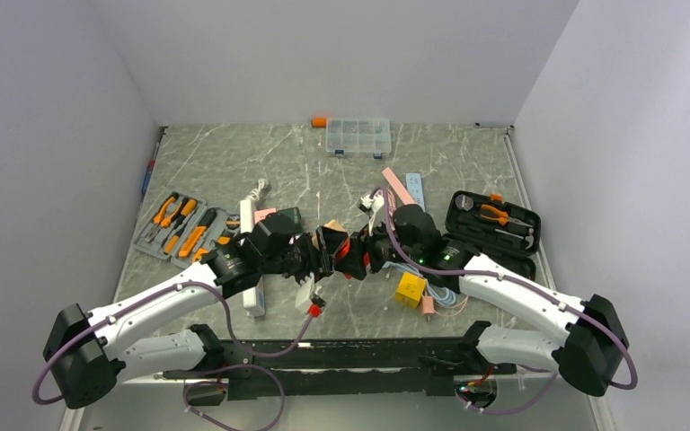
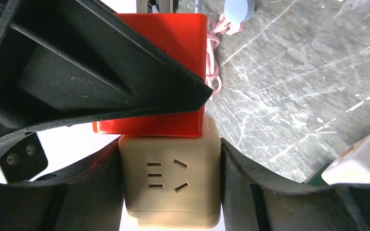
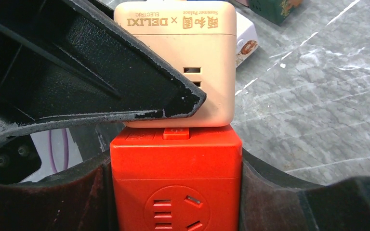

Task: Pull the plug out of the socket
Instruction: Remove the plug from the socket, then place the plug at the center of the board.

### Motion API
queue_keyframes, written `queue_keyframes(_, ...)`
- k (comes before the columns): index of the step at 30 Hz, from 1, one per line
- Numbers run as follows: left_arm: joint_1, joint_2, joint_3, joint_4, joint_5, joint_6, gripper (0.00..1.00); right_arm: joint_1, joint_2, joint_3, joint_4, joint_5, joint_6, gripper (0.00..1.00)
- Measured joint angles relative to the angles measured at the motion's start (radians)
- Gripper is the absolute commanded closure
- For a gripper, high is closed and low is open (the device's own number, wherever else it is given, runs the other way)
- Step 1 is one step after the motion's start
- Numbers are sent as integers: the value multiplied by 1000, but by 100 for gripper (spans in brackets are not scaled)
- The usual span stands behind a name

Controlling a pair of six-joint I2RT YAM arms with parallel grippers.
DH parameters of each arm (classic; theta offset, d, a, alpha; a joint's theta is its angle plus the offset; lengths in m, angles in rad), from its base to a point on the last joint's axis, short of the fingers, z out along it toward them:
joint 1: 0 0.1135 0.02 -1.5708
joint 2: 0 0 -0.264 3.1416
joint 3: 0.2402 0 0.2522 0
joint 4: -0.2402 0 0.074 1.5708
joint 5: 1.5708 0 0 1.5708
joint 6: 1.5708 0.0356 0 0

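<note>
My left gripper (image 1: pixel 322 253) is shut on a beige cube adapter (image 2: pixel 169 183), its fingers against both sides. My right gripper (image 1: pixel 361 255) is shut on a red cube adapter (image 3: pixel 176 187) in the same way. The two cubes are pressed face to face, with no gap showing, and are held above the table's middle. The beige cube (image 3: pixel 192 48) shows beyond the red one in the right wrist view. The red cube (image 2: pixel 173 57) shows beyond the beige one in the left wrist view. A long white power strip (image 1: pixel 248 215) with a white cord lies on the table under my left arm. Its outlet faces do not show, and no gripper holds it.
An open tray of orange-handled tools (image 1: pixel 180 229) lies at the left and a black tool case (image 1: pixel 494 224) at the right. A clear organizer box (image 1: pixel 358 136) is at the back. A yellow cube (image 1: pixel 410 289) and coiled cables lie under my right arm, and a pink cable (image 2: pixel 214 57) is nearby.
</note>
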Motion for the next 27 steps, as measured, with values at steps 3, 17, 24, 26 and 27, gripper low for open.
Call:
queue_keyframes(3, 0, 8, 1, 16, 7, 7, 100, 0, -19, -10, -3, 17, 4, 100)
queue_keyframes(17, 183, 118, 15, -96, -351, 28, 100, 2, -183, -92, -280, 2, 52, 100)
queue_keyframes(24, 179, 155, 34, -163, -452, 2, 100, 3, -180, -93, -338, 53, 93, 100)
queue_keyframes(26, 179, 176, 73, -175, -459, -27, 100, 2, -151, -92, -325, 100, 111, 100)
queue_keyframes(27, 178, 191, 105, -187, -462, -51, 100, 2, -126, -92, -315, 125, 120, 100)
